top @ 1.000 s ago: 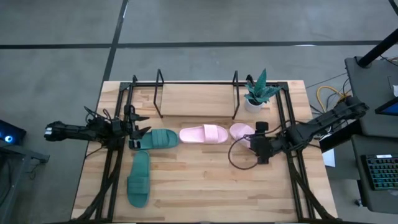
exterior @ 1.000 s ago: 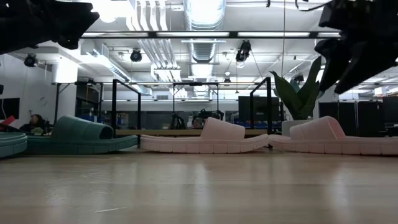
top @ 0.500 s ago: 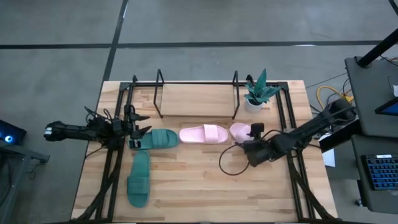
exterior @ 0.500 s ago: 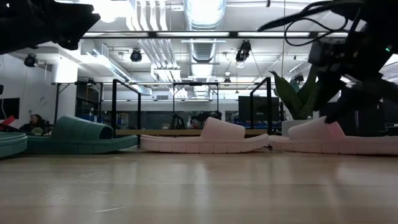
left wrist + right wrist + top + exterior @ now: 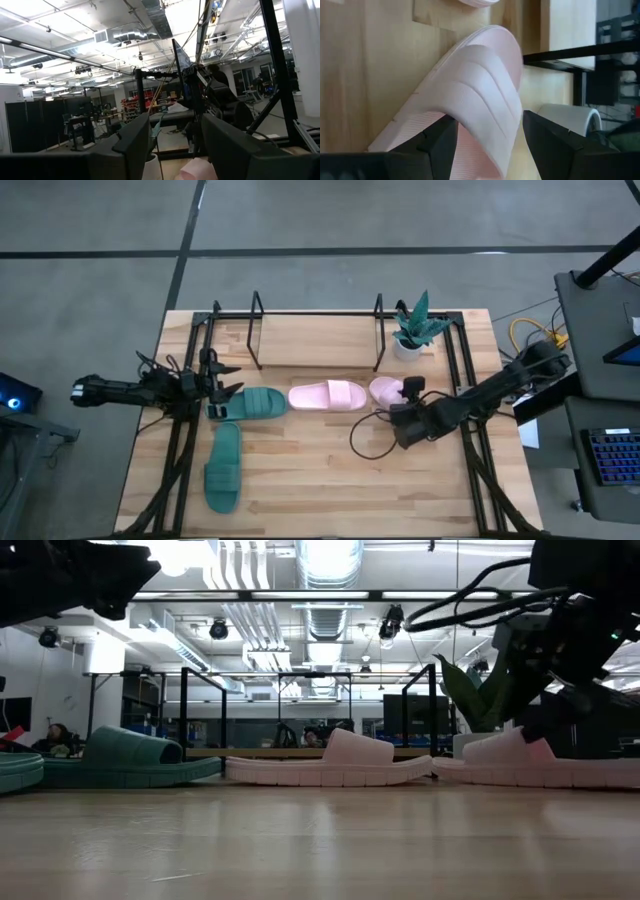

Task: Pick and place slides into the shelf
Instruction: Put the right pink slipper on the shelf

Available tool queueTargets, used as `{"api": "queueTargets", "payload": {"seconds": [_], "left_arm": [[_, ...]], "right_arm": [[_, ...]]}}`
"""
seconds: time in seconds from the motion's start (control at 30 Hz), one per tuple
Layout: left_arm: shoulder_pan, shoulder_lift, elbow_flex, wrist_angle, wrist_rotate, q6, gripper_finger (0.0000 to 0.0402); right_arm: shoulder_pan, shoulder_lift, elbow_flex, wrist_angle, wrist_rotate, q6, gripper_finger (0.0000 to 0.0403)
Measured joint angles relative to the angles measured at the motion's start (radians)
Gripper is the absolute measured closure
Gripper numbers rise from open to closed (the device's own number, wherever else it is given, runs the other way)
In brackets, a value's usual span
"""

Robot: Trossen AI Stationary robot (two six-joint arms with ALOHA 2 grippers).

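From above, the whole bench [image 5: 330, 480] is laid out: the shelf [image 5: 315, 330] stands at the far edge with nothing on its board, a potted plant [image 5: 412, 330] just beside its right end, and the four slides lie on the wood in front of it. One green slide [image 5: 252, 402] lies crosswise at the left, the other green slide [image 5: 223, 467] lies lengthwise nearer the front edge, a pink slide [image 5: 328, 395] sits mid-bench, and the second pink slide [image 5: 388, 390] lies just right of it, partly under the right arm. The overhead look cannot show how the right tool [image 5: 408, 392] meets that slide; the right wrist camera does. There the fingers [image 5: 440, 142] stand fairly wide, one to each side of the pink strap [image 5: 482, 107], close about it but not visibly pressing it, and the slide lies flat on the wood with the shelf's black rod and the white plant pot beyond. From bench height the right tool [image 5: 545, 690] hangs right over that same slide [image 5: 535, 762], the sole resting on the surface. The left tool [image 5: 215, 388] waits at the left edge, just by the heel end of the crosswise green slide, and holds nothing; its wrist camera shows its fingers [image 5: 132, 140] spread well apart, looking across toward the other arm.
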State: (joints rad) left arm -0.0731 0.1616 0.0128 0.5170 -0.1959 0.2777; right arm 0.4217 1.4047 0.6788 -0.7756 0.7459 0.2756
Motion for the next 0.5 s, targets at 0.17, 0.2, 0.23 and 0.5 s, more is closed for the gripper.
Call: {"api": "queueTargets", "payload": {"seconds": [0.17, 0.2, 0.23, 0.5], "left_arm": [[0.0, 0.002, 0.0, -0.001, 0.0, 0.0, 0.0233], [0.0, 0.002, 0.0, -0.001, 0.0, 0.0, 0.0233], [0.0, 0.002, 0.0, -0.001, 0.0, 0.0, 0.0233], [0.0, 0.001, 0.0, -0.001, 0.0, 0.0, 0.0233]], "right_arm": [[-0.004, 0.01, 0.001, -0.003, 0.019, 0.015, 0.0189], [-0.004, 0.011, 0.001, -0.003, 0.019, 0.016, 0.0189], [-0.004, 0.011, 0.001, -0.002, 0.021, 0.016, 0.0189], [-0.003, 0.011, 0.001, 0.002, 0.015, 0.016, 0.0207]]}}
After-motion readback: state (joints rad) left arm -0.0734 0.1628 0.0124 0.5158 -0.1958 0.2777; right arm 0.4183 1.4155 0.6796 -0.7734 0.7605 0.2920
